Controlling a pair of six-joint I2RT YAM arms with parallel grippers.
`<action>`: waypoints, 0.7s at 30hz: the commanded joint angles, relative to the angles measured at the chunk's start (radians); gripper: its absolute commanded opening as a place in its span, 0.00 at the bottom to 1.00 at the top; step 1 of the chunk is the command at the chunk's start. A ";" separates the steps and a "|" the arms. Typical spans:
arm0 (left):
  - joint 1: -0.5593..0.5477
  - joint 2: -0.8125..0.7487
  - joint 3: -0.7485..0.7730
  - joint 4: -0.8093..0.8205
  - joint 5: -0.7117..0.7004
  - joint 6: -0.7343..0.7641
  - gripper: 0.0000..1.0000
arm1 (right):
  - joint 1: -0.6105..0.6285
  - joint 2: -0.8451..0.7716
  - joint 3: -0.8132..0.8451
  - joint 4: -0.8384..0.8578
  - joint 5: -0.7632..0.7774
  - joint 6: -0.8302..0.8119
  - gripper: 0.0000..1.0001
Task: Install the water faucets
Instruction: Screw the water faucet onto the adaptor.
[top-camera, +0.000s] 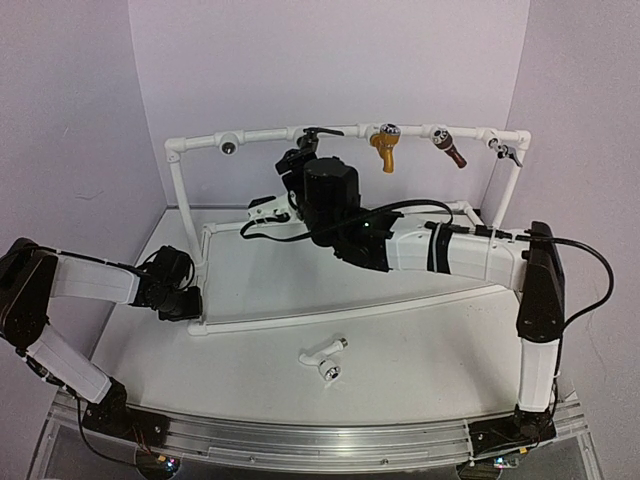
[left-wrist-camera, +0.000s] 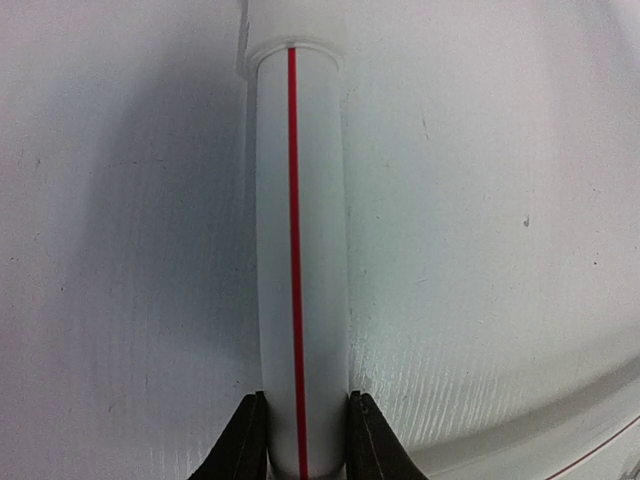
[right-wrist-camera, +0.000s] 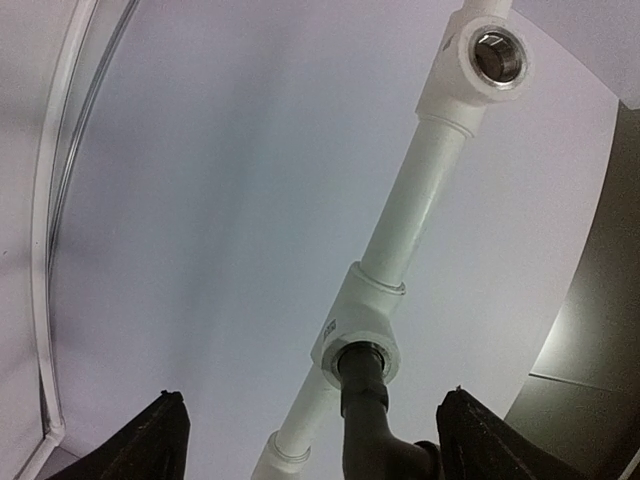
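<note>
White plastic faucet (top-camera: 322, 357) lies on the surface (top-camera: 430, 375) at 6 o'clock, long axis 8-to-2 | likely light, stiff, slick: take hold of its body | black faucet (right-wrist-camera: 362, 395) sits in the top tee (right-wrist-camera: 358, 318) at 12 | your right pincer (right-wrist-camera: 315, 425) released around it | your left pincer (left-wrist-camera: 305, 415) clenched on the frame pipe (left-wrist-camera: 297, 200)

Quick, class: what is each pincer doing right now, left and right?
Left pincer: closed on the white pipe.
Right pincer: open, its fingers wide on either side of the black faucet, holding nothing.
</note>
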 joint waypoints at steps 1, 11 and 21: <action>-0.052 0.018 0.009 0.086 0.233 0.045 0.00 | -0.043 0.044 0.073 0.041 -0.011 -0.057 0.84; -0.052 0.022 0.011 0.086 0.233 0.046 0.00 | -0.073 0.082 0.139 0.099 -0.034 -0.097 0.79; -0.052 0.032 0.018 0.084 0.233 0.045 0.00 | -0.053 0.054 0.130 0.146 -0.021 -0.131 0.82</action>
